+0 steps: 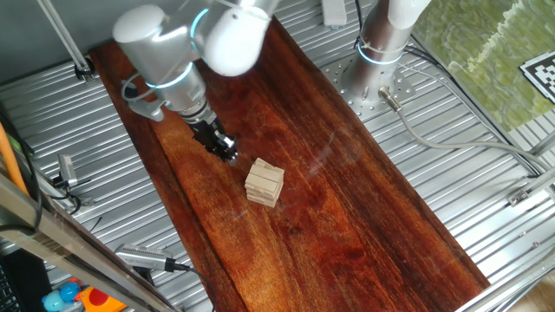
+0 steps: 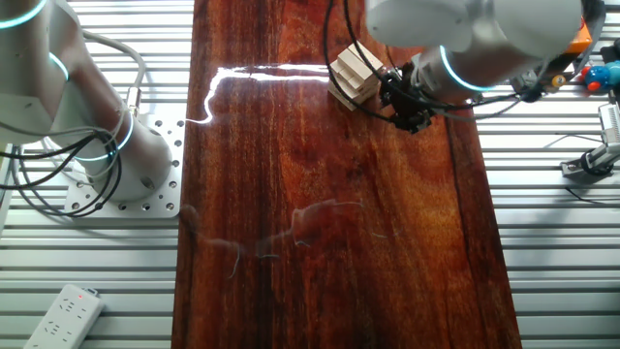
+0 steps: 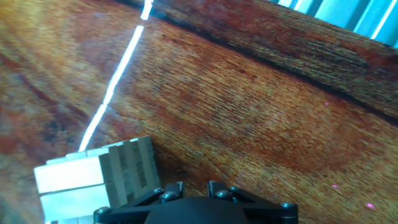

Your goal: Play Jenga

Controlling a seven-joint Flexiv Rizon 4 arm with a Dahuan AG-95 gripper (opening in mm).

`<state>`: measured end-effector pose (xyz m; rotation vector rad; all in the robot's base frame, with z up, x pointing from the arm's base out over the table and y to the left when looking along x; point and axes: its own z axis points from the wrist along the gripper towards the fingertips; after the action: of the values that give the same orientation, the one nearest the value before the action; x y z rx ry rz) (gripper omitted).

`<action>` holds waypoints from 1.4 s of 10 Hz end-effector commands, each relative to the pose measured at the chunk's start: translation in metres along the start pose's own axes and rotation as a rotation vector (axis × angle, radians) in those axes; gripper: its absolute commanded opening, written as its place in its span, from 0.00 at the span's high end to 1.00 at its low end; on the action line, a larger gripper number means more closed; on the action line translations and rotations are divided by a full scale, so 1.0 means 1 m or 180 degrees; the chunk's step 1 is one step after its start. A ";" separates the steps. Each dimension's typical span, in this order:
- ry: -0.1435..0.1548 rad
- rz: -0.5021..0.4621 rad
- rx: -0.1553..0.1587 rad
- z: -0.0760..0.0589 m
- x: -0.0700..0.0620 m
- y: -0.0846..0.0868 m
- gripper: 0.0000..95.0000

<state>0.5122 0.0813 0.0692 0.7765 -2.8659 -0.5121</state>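
1. The end effector (image 1: pixel 227 149) sits left of centre in one fixed view, a dark tip pointing down toward the board; in the other fixed view it (image 2: pixel 405 105) is in the upper right of the frame.
2. Whether its fingers are spread or pressed together I cannot tell: in the fixed views the tip is small and dark, and the hand view shows only the black base of the end effector (image 3: pixel 193 202) along the bottom edge.
3. The Jenga (image 1: pixel 264 182) stack stands near the middle of one fixed view, just right of and below the end effector, upright, with pale blocks in crossed layers.
4. In the other fixed view the Jenga (image 2: pixel 353 72) is near the top, just left of the end effector; contact cannot be made out.
5. In the hand view the Jenga (image 3: pixel 99 177) fills the lower left corner.
6. The stack rests on a dark wood board (image 1: pixel 364 217), which lies on a ribbed metal table (image 1: pixel 486 173).
7. A white power strip (image 2: pixel 60 315) lies in the lower left of the other fixed view.
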 end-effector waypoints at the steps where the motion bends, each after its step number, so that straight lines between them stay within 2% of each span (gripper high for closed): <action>1: 0.0016 -0.0009 -0.0002 0.000 0.000 0.003 0.80; 9: 0.0057 -0.0063 -0.0032 0.004 -0.001 0.007 0.80; 14: 0.0011 -0.0042 -0.0117 0.009 0.008 0.009 0.80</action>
<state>0.4982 0.0868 0.0643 0.7875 -2.8428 -0.5639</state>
